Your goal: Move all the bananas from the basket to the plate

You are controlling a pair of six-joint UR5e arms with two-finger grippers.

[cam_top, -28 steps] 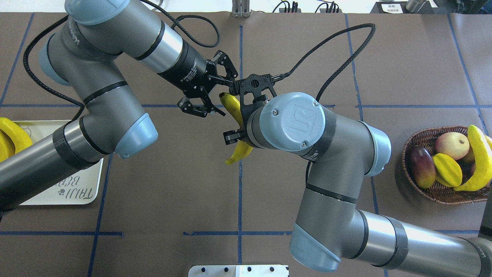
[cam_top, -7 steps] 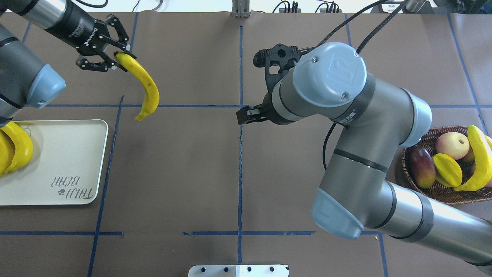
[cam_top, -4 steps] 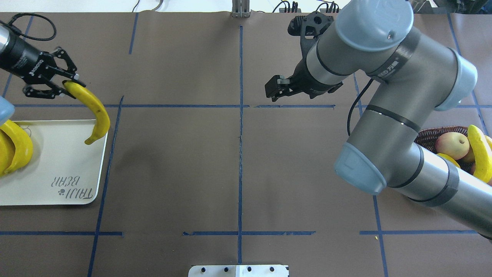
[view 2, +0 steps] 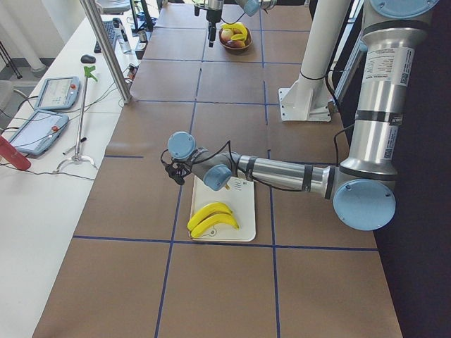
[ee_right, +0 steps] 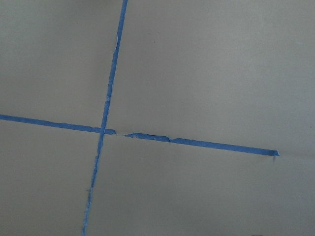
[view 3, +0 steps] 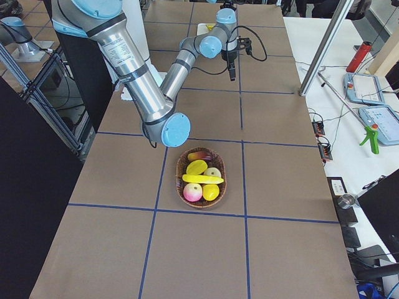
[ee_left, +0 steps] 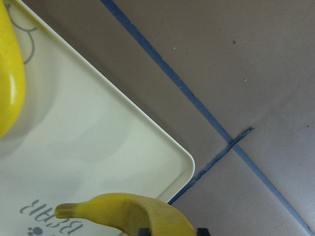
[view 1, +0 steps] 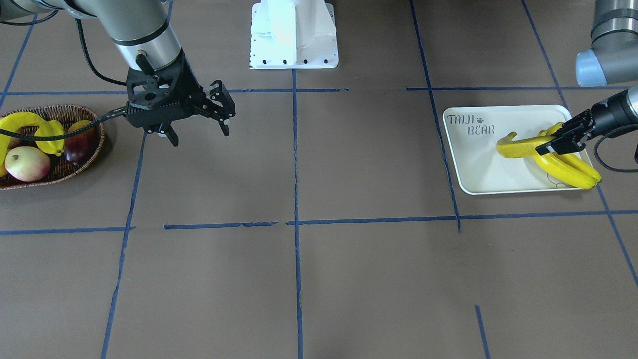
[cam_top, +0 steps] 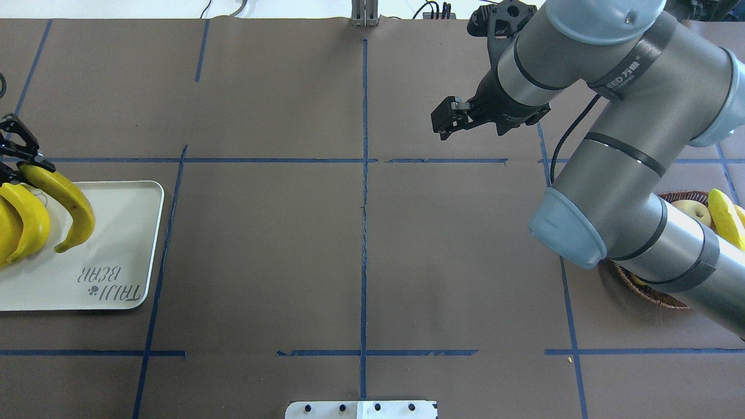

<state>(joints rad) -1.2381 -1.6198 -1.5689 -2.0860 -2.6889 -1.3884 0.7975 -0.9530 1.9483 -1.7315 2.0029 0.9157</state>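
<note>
Brown table [cam_top: 262, 262] with a blue tape grid [cam_top: 364, 233]. Plate [cam_top: 116, 244] sits at the robot's left end, basket [view 1: 94, 149] at its right end, well apart.

Left gripper [view 1: 553, 141] is over the far edge of the plate and pinches a banana [cam_top: 73, 201] by one end. That banana reaches out over the plate towards the printed lettering, curved side out towards the table. Wrist view shows its free tip above the "BEAR" text. Can't tell if the tip touches the plate or hangs just off it.

Two bananas [cam_top: 29, 218] lie flat on the plate, side by side and touching, just beside the pinched one on the side away from the table centre. One runs partly off the overhead view's edge.

Right gripper [view 1: 200, 137] hangs above bare table between the centre line and the basket. Fingers spread, nothing between them. Its wrist view shows only tape lines and brown cover.

Basket has one banana [view 1: 20, 122] lying across the top of the other fruit: an apple [view 1: 27, 163], a dark red mango [view 1: 77, 149] and a yellow starfruit [view 1: 50, 134]. From overhead the right arm covers most of the basket.
</note>
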